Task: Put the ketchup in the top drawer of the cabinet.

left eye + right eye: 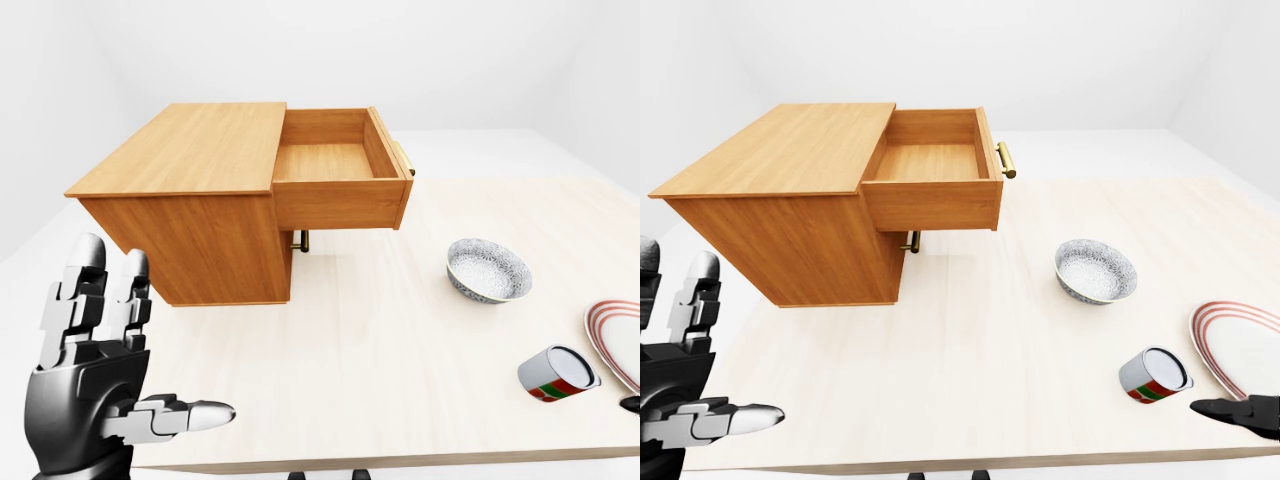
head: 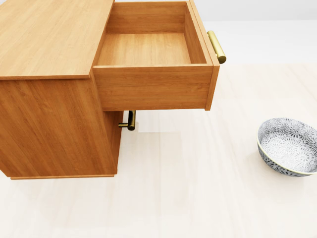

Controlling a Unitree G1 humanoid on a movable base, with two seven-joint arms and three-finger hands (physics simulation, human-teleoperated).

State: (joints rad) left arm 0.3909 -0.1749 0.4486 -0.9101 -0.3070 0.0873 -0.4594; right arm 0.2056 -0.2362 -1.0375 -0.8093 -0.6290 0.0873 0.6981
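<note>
A plain white room is surrounding a pale wooden table [image 1: 380, 340], which is carrying everything in sight. Toward the left of the eye views a wooden cabinet [image 1: 190, 215] is sitting on the table, and its top drawer [image 2: 148, 54] is standing pulled out to the right, showing a bare wooden floor inside. A brass bar handle [image 2: 216, 46] is running along the drawer's face, and a second brass handle [image 2: 130, 120] is peeking out below the drawer, from the closed drawer beneath.

Right of the cabinet and well apart from it, a patterned grey-and-white bowl [image 1: 488, 270] is sitting upright on the table. Lower right in the eye views, a small can [image 1: 1154, 375] with a red, green and white label is lying tilted on its side, just beside a white plate [image 1: 1240, 345] with red rings at the right edge. This can is the ketchup.

The left hand [image 1: 95, 380] is hovering at the lower left of the left-eye view, over the table's near edge, with its fingers [image 1: 80, 290] pointing upward and the thumb stretched out to the right, spread wide and holding nothing. Of the right hand [image 1: 1240, 412] only a dark sliver is showing at the bottom right of the right-eye view, next to the plate; I cannot tell how far it is spread.
</note>
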